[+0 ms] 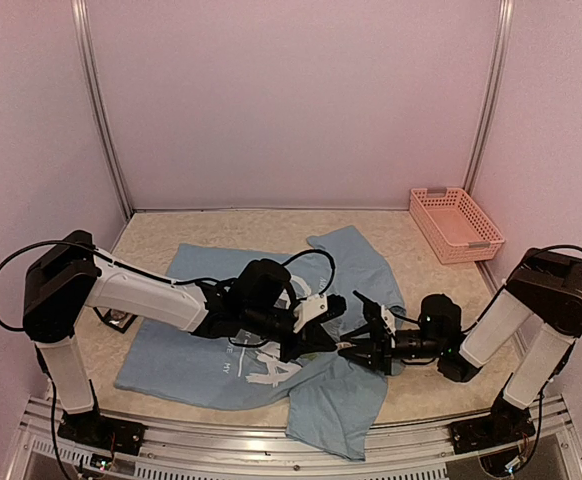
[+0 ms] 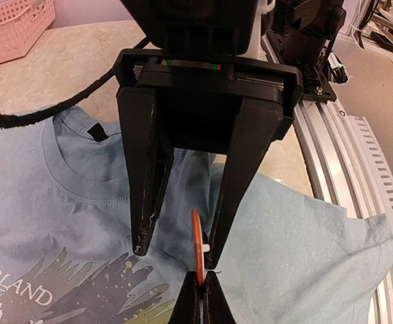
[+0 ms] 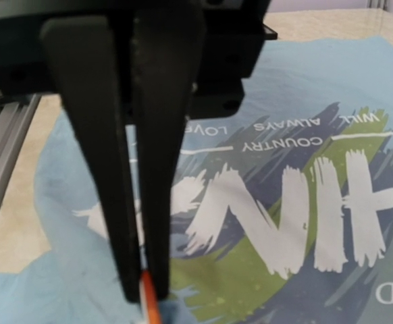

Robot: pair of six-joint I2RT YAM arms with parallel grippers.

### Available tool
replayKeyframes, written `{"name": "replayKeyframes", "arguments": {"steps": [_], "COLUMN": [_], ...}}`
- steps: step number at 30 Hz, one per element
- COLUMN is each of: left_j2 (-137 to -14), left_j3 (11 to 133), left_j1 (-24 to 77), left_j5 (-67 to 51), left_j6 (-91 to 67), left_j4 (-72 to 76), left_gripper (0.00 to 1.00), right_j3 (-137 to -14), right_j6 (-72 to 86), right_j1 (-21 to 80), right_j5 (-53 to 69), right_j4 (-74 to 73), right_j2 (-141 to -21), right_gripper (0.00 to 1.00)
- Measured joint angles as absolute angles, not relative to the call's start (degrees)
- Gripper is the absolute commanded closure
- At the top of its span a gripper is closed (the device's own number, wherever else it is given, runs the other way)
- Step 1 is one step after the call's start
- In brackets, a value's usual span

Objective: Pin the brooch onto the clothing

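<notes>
The light blue T-shirt (image 1: pixel 186 345) lies rumpled on the table, its printed chest showing in the right wrist view (image 3: pixel 284 202) and its collar in the left wrist view (image 2: pixel 68 182). The brooch (image 2: pixel 197 250), a thin orange-red disc seen edge-on, stands upright just above the shirt. My left gripper (image 3: pixel 141 290) is shut on its lower edge (image 3: pixel 149 307); the same tips show in the left wrist view (image 2: pixel 202 304). My right gripper (image 2: pixel 177 253) is open around the brooch, whose small white part touches one finger (image 2: pixel 220 229). The two grippers meet over the shirt's middle (image 1: pixel 339 345).
A pink slatted basket (image 1: pixel 456 223) stands at the back right, also visible in the left wrist view (image 2: pixel 14 27). The aluminium rail (image 2: pixel 345 148) runs along the table's near edge. A black cable (image 2: pixel 41 115) loops above the shirt's collar.
</notes>
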State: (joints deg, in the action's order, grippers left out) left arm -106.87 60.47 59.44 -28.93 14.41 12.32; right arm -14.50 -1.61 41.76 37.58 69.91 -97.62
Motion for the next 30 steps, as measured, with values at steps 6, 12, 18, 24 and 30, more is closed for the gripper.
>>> {"name": "replayKeyframes", "arguments": {"steps": [6,12,18,24,30], "left_j2": [-106.9,-106.9,-106.9,-106.9,-106.9], "left_j3": [60.5,60.5,60.5,60.5,60.4], "left_j1": [59.3,59.2,59.2,59.2,59.5], "left_j5": [-27.9,-27.0,-26.7,-26.3,-25.1], "left_j6": [14.4,14.7,14.9,14.9,15.7], "left_j4": [12.4,12.4,12.8,13.0,12.6], "left_gripper": [1.00,1.00,1.00,1.00,1.00], "right_j3": [-14.7,-14.3,-13.7,-13.2,-12.0], "right_j6": [2.6,7.4,10.3,10.2,7.3], "right_j1": [41.7,41.3,41.0,40.8,39.5], "right_j5": [36.0,35.7,35.7,35.8,36.0], "right_j4": [69.5,71.6,74.7,75.2,71.8], "right_j2": [-97.6,-98.7,-99.9,-99.9,-95.0], "right_gripper": [0.74,0.74,0.74,0.65,0.54]}}
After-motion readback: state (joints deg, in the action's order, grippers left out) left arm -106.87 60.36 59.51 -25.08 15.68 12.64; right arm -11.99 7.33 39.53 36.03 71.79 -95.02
